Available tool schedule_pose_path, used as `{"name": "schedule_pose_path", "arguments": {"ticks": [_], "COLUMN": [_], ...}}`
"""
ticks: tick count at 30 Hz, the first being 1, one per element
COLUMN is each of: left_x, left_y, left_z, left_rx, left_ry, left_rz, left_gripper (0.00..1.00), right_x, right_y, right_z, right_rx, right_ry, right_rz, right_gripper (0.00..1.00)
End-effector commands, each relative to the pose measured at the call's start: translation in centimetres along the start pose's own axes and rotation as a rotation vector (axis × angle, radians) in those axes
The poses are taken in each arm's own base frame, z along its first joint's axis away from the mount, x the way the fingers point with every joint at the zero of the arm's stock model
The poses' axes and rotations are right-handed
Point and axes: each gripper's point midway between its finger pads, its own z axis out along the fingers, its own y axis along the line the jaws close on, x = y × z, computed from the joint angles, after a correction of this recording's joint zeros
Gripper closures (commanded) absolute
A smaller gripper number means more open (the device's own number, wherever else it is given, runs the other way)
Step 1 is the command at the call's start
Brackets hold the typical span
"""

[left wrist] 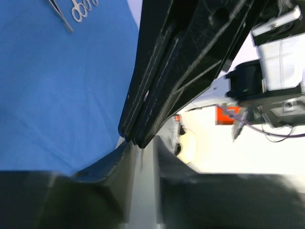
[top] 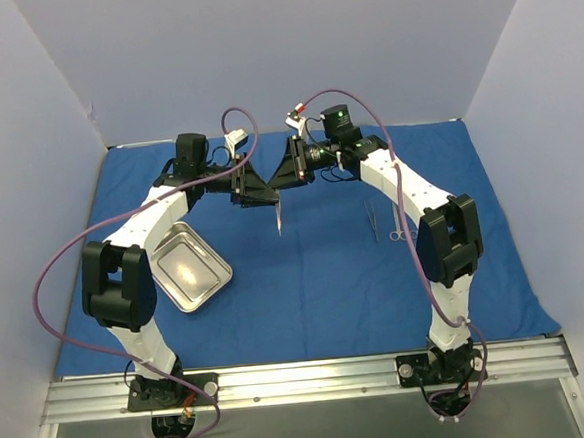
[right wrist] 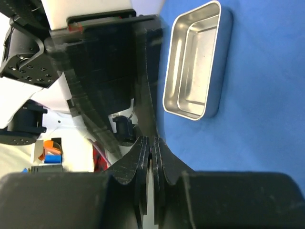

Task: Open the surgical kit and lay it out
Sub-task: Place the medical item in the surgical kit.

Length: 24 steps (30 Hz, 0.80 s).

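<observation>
The surgical kit's royal-blue cloth [top: 327, 287] lies spread flat over the table. Its shiny steel tray [top: 188, 271] sits at the left beside the left arm, and the right wrist view shows the tray's rim [right wrist: 224, 57]. Thin silvery instruments [top: 385, 225] lie on the cloth at the right. Both grippers meet tip to tip above the cloth's middle. My right gripper [top: 274, 184] [right wrist: 153, 143] is shut on a thin silvery instrument [top: 278, 218] that hangs below the tips. My left gripper [top: 273, 198] [left wrist: 143, 152] has its fingers slightly apart around that instrument.
Pale walls enclose the table on three sides. An aluminium rail [top: 303, 379] with both arm bases runs along the near edge. In the left wrist view the laid-out instruments [left wrist: 78, 10] show at the top left on the cloth [left wrist: 57, 86].
</observation>
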Motion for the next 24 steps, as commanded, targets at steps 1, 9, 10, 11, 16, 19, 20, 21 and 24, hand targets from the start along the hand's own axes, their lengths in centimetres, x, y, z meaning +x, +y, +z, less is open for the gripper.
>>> {"name": "schedule_pose_path", "arguments": {"ticks": [1, 9, 10, 11, 16, 19, 20, 21, 24], "left_x": [-0.4, 0.3, 0.3, 0.4, 0.8, 0.7, 1.0, 0.6, 0.6], "left_y": [-1.2, -0.6, -0.7, -0.8, -2.3, -3.1, -3.0, -3.9, -4.8], "left_z": [-0.7, -1.3, -1.2, -1.1, -0.1, 0.1, 0.1, 0.0, 0.0], "left_rx": [0.012, -0.04, -0.037, -0.034, 0.003, 0.03, 0.043, 0.068, 0.111], "left_ry": [-0.027, -0.042, -0.039, -0.035, -0.001, -0.005, -0.001, -0.02, -0.034], "left_rz": [0.075, 0.097, 0.101, 0.103, 0.134, 0.143, 0.133, 0.152, 0.166], "left_gripper": [0.49, 0.23, 0.23, 0.22, 0.21, 0.21, 0.21, 0.21, 0.21], "right_x": [-0.8, -5.3, -5.6, -6.1, -6.6, -6.5, -6.5, -6.5, -6.1], "right_y": [1.9, 3.8, 3.9, 4.5, 5.5, 5.9, 5.9, 6.0, 6.2], "right_z": [-1.4, -5.9, -6.2, -6.5, -6.2, -5.9, -5.9, -5.9, -5.9], "right_rx": [-0.004, -0.051, -0.059, -0.074, -0.077, -0.081, -0.079, -0.081, -0.085], "right_ry": [-0.052, -0.288, -0.305, -0.326, -0.343, -0.343, -0.345, -0.345, -0.338], "right_rz": [-0.045, 0.003, 0.014, 0.019, 0.013, 0.007, 0.007, 0.006, 0.008], "right_gripper": [1.0, 1.0, 1.0, 1.0, 1.0, 1.0, 1.0, 1.0, 1.0]}}
